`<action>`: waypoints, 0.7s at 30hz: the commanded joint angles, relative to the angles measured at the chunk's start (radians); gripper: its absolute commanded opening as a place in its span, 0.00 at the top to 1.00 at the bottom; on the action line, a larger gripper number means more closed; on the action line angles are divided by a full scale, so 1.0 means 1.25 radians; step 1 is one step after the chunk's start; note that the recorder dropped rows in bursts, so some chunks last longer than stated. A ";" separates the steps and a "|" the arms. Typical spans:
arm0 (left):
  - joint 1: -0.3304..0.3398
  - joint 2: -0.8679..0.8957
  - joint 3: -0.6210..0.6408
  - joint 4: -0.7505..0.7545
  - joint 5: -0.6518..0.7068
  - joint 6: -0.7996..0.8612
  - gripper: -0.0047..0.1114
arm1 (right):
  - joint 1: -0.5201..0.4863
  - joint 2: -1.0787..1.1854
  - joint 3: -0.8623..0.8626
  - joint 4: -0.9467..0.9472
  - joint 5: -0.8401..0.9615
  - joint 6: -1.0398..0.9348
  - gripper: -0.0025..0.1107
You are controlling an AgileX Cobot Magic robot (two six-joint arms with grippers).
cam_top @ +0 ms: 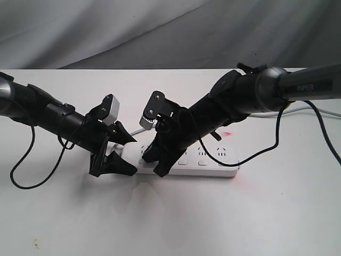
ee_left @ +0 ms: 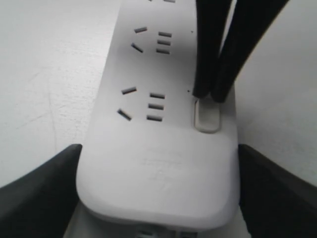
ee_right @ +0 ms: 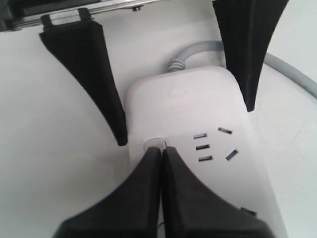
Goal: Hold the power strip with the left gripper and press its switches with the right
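The white power strip [cam_top: 213, 169] lies flat on the table, and its rounded cord end [ee_left: 158, 173] sits between the two black fingers [ee_left: 39, 196] of my left gripper [ee_left: 158, 198]. Those fingers press against both long sides, so the left gripper [cam_top: 125, 154] is shut on the strip. My right gripper [ee_right: 161, 151] is shut, fingertips together, and rests on the end switch [ee_right: 155, 144] nearest the cord. In the left wrist view its tips touch that switch [ee_left: 207, 119]. Other switches [cam_top: 202, 161] show further along. The grey cord [ee_right: 198, 49] leaves the held end.
The right arm [cam_top: 266, 88] reaches in low from the right, crossing over the strip [ee_right: 198, 114]. A black cable [cam_top: 256, 154] loops from it onto the table [cam_top: 176, 224], and another cable [cam_top: 21, 184] hangs under the left arm. A grey cloth [cam_top: 160, 32] hangs behind.
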 commanded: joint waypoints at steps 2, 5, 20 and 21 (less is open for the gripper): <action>-0.002 0.013 0.008 0.061 -0.061 -0.015 0.37 | 0.005 -0.001 -0.005 -0.008 0.004 0.006 0.98; -0.002 0.013 0.008 0.061 -0.061 -0.015 0.37 | 0.015 -0.001 -0.005 -0.008 -0.001 0.002 0.98; -0.002 0.013 0.008 0.061 -0.061 -0.015 0.37 | 0.021 0.043 -0.005 -0.021 -0.056 0.014 0.98; -0.002 0.013 0.008 0.061 -0.061 -0.015 0.37 | 0.021 0.043 -0.005 -0.038 -0.056 0.026 0.98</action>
